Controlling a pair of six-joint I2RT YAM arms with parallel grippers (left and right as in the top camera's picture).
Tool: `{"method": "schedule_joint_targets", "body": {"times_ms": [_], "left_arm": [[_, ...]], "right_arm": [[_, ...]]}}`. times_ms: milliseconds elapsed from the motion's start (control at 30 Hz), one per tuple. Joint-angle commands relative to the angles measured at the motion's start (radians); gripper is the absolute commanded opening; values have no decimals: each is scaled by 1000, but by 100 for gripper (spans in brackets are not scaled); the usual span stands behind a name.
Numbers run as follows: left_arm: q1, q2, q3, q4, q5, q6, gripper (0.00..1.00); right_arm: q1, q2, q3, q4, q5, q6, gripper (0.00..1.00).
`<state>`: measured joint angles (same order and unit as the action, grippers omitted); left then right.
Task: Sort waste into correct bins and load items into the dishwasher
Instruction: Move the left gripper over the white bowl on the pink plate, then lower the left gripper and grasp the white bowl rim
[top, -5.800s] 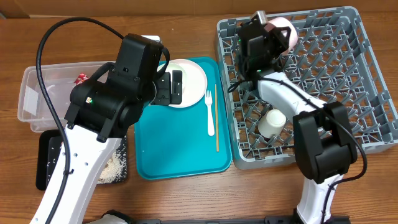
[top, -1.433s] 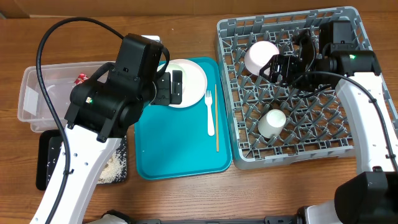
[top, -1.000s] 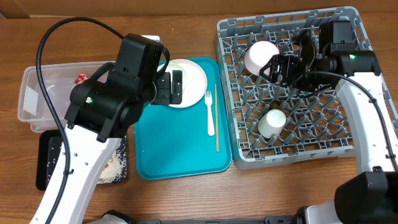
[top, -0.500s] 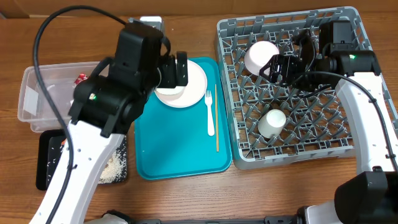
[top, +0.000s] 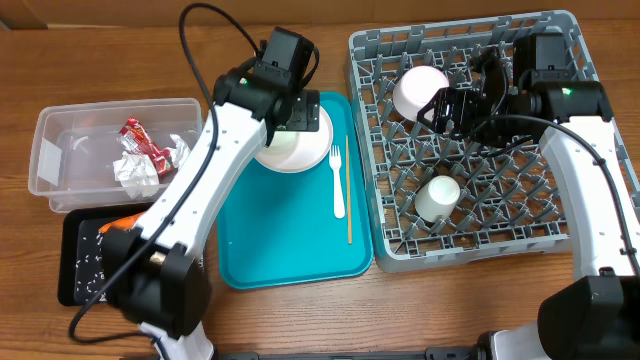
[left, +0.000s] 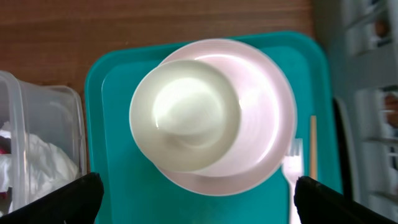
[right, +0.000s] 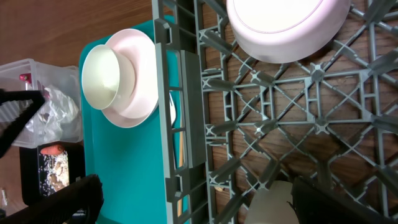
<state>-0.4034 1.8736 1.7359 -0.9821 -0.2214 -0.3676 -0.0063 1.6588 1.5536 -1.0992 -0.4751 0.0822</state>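
Overhead, the left gripper (top: 302, 118) hangs above the white plate (top: 314, 152) at the far end of the teal tray (top: 290, 245), jaws spread wide and holding nothing. The fork (top: 337, 182) and wooden stick (top: 348, 195) lie side by side on the tray, to the plate's right. The clear tub (top: 55, 150) contains the red wrapper (top: 138, 133) and crumpled napkins (top: 135, 170), and the black tray (top: 80, 265) sits just in front of it. The right gripper (top: 452, 108) is over the grey rack (top: 560, 200), jaws fully apart and empty, just beside the first bowl (top: 420, 90). The cup (top: 437, 198) sits among the pegs nearer the front. Left wrist view: the second bowl (left: 186, 115) stands upright on the plate, off-centre toward the tub. The two fingertips (left: 56, 199) appear only at the lower corners, well apart, touching neither dish. Right wrist view: the first bowl rests tilted against the pegs at the top. Beyond the rack wall lie the tray, the plate and the second bowl. On the black tray are the carrot (right: 53, 150) and crumbs (right: 55, 173).
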Motion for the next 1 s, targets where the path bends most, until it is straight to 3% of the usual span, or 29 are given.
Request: {"method": "schedule_joint_targets", "body": {"times_ms": [0,233,500,733,967], "left_arm": [[58,64,9,0,17,-59,100],[185,158,9,32,259,-57,99],[237,246,9,49,278,-56,90],[237,278,9,69,272,-55,64],[235,279,9,68,264,-56,73]], "right_arm": [[-2,-2,5,5,-13,0,100],[-1,-2,5,5,-13,0,100],[-2,-2,5,5,-13,0,100],[-2,-2,5,5,-13,0,100],[-1,-2,5,5,-13,0,100]]}}
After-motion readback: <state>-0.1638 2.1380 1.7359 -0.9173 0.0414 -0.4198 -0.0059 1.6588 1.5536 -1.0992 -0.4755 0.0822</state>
